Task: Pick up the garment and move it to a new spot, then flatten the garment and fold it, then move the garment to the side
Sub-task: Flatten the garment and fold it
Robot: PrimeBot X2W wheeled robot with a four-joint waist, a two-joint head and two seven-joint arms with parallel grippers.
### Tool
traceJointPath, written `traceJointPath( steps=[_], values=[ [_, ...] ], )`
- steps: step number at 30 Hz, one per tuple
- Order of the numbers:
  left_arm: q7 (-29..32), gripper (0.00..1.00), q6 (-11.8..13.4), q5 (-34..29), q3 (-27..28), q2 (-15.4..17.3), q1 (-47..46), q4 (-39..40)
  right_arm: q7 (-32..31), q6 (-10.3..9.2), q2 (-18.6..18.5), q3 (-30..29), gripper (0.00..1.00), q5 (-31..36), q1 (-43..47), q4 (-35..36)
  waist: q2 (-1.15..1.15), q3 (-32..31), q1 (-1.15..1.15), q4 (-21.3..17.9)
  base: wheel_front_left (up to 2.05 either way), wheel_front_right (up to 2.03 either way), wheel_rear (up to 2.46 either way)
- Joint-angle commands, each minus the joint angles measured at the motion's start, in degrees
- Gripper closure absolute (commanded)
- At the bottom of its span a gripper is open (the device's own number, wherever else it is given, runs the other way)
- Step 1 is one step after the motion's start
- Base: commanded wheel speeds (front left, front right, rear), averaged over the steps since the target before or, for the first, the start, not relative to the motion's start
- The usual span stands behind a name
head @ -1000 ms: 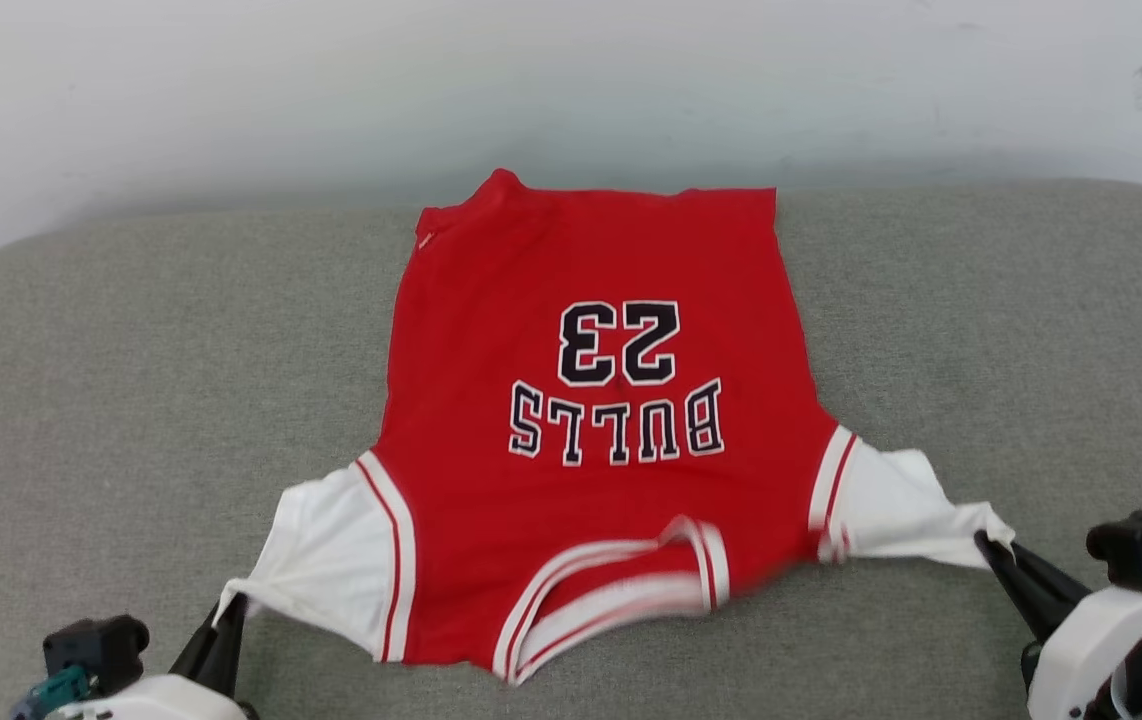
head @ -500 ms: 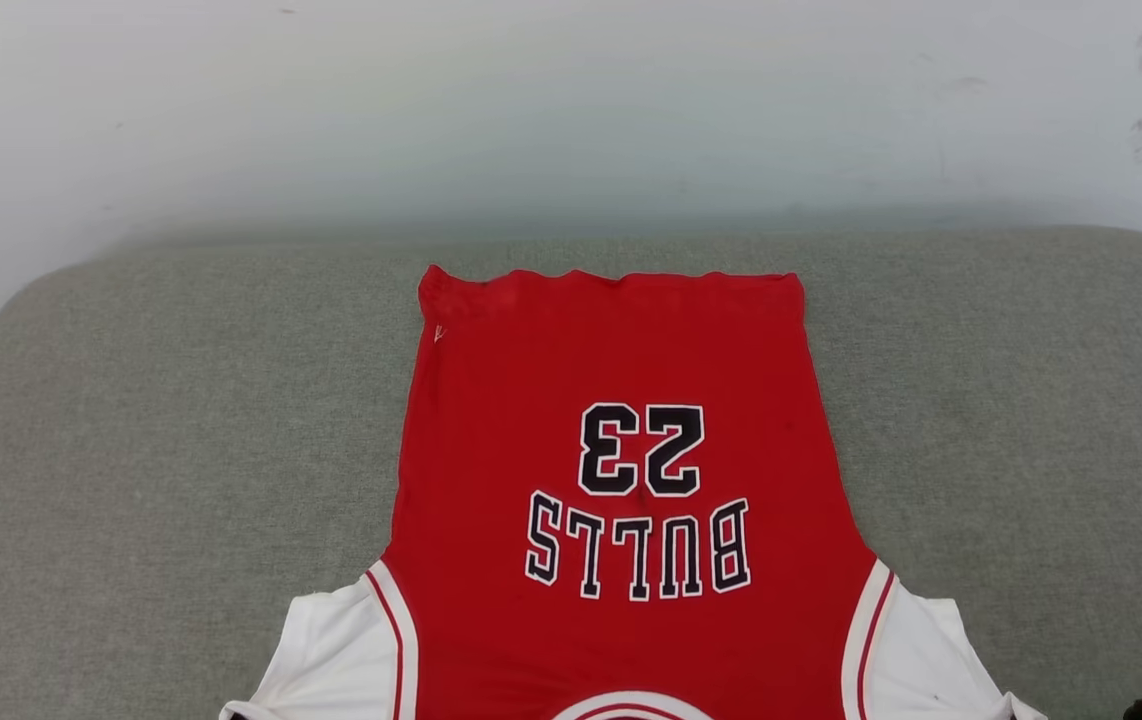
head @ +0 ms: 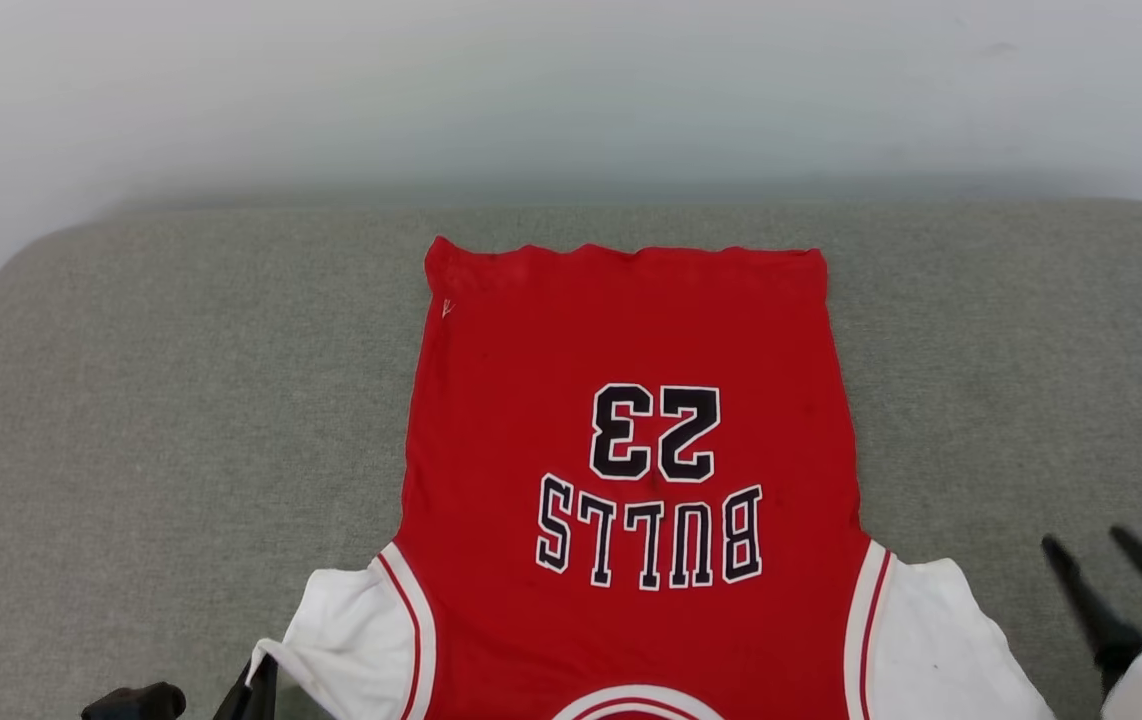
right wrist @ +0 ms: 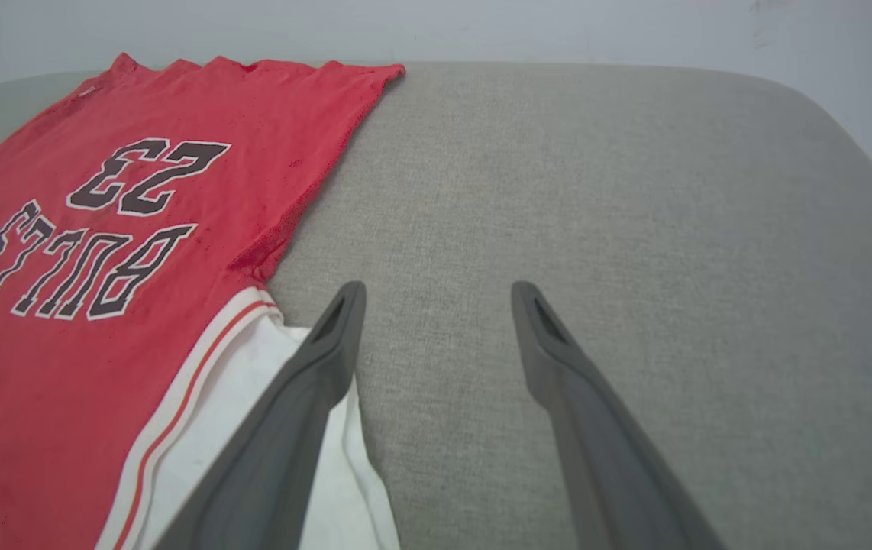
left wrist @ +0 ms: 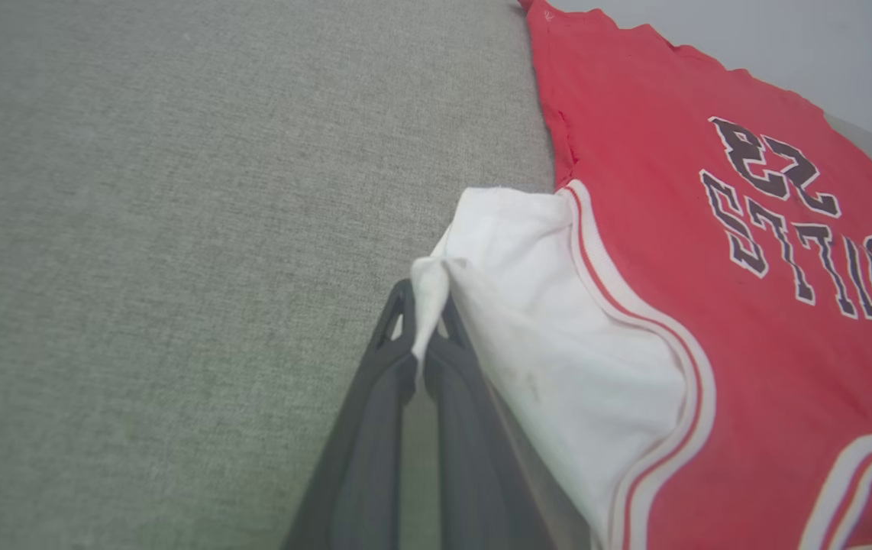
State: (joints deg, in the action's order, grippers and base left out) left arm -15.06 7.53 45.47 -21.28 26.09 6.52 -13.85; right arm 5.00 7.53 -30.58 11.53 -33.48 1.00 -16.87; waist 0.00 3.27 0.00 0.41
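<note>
Red jersey-style T-shirt [head: 631, 420] with white sleeves lies flat, lettering up, on grey fabric cushion [head: 181, 400]. Left gripper [left wrist: 427, 294] pinched tight on one sleeve's edge. Right gripper [right wrist: 436, 298] spread wide, empty, beside other sleeve.

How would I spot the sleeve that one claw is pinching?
On the grey cushion lies a red jersey printed BULLS 23. Its white sleeve on the robot's left has its cuff bunched in the shut left claw; the other sleeve lies flat and free.

Grey fabric cushion [head: 181, 400] with rounded corners, pale scuffed wall [head: 571, 90] behind
</note>
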Motion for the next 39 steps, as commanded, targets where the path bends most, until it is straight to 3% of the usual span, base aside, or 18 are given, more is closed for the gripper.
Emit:
traceJointPath(
  steps=[1,4,5,9,15,18,19,27,33,39],
  values=[
    [-0.2,1.00,0.4,-1.0,0.4,-0.6,-1.1,1.1,-0.3,-0.08,-0.6,-2.6,0.00,0.9,-3.1,2.1,0.00,1.4,0.00,0.8,0.00,0.00,0.00],
    [-0.2,1.00,1.1,-2.4,1.0,-1.2,-2.1,3.2,-1.9,-0.06,-1.4,-5.7,0.00,2.4,-7.6,5.5,0.00,3.2,0.00,1.8,0.00,0.00,0.00],
    [-0.2,1.00,1.7,-3.6,1.6,-2.0,-3.0,5.6,-4.8,-0.06,-1.9,-8.1,0.00,2.2,-13.5,9.0,0.00,5.6,0.00,3.0,0.00,0.00,0.00],
    [-0.2,1.00,2.0,-5.2,1.5,-2.6,-4.9,8.0,-9.5,-0.06,-2.1,-8.6,0.00,2.9,-23.7,10.4,0.00,8.9,0.00,4.8,0.00,0.00,0.00],
    [-0.2,1.00,2.3,-7.6,0.6,-3.4,-8.4,10.7,-21.9,-0.06,-4.1,-2.8,0.00,3.5,-38.6,7.5,0.00,14.3,0.00,7.9,0.00,0.00,0.00],
    [-0.2,1.00,2.2,-8.7,0.3,-4.3,-10.1,11.7,-31.3,-0.07,-5.4,1.3,0.00,2.1,-45.3,4.2,0.00,16.9,0.00,9.3,0.00,0.00,0.00],
    [-0.2,1.00,2.2,-8.7,0.3,-4.3,-10.1,11.7,-31.3,-0.07,-5.4,1.3,0.00,2.1,-45.3,4.2,0.00,16.9,0.00,9.3,0.00,0.00,0.00],
    [-0.2,1.00,0.8,-10.7,-0.7,-6.6,-14.0,11.8,-53.1,-0.07,-7.3,8.5,0.00,-2.4,-58.8,-5.3,0.00,23.0,0.00,12.7,0.00,0.00,0.00],
    [-0.2,1.00,-0.4,-12.4,-1.0,-8.7,-16.1,11.8,-58.2,-0.07,-6.3,10.1,0.00,-0.4,-64.0,-11.3,0.00,26.7,0.00,14.8,0.00,0.00,0.00],
    [-0.2,1.00,-1.8,-14.0,-1.3,-10.6,-18.0,11.4,-57.6,-0.06,-5.1,10.6,0.00,2.2,-64.9,-16.4,0.00,29.7,0.00,16.5,0.00,0.00,0.00]
  ],
)
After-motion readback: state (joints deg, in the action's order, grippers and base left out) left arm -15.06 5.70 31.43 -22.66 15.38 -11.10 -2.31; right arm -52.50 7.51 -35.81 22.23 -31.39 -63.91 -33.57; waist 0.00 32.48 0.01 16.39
